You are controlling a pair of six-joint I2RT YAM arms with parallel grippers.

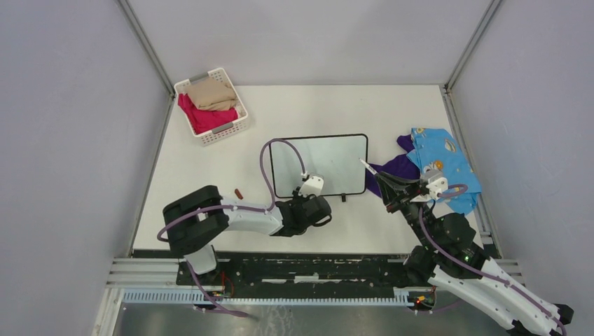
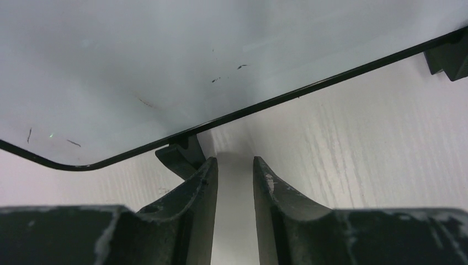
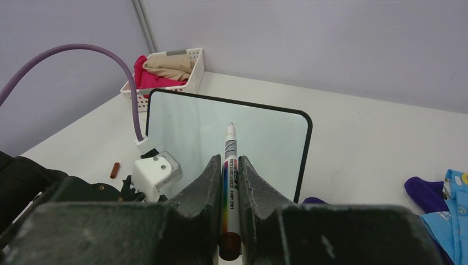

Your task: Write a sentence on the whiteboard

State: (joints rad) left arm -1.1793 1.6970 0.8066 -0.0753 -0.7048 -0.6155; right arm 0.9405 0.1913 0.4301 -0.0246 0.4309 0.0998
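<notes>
Whiteboard [image 1: 319, 164] standing at the middle of the surface [image 1: 315, 112], with the right gripper [image 3: 230, 163] clenched on a marker [image 3: 230, 144] whose tip is aimed at the board's right edge. This looks like readiness to write, though whether the tip touches the board cannot be told from these views. The left gripper [image 2: 234, 163] sits low at the board's near edge beside one black foot [image 2: 182, 157], its jaws narrowly parted and holding nothing, opening as the arm moves. The board has a pale, glossy face in a thin black round-cornered frame, bearing a few faint stray marks and no sentence.
</notes>
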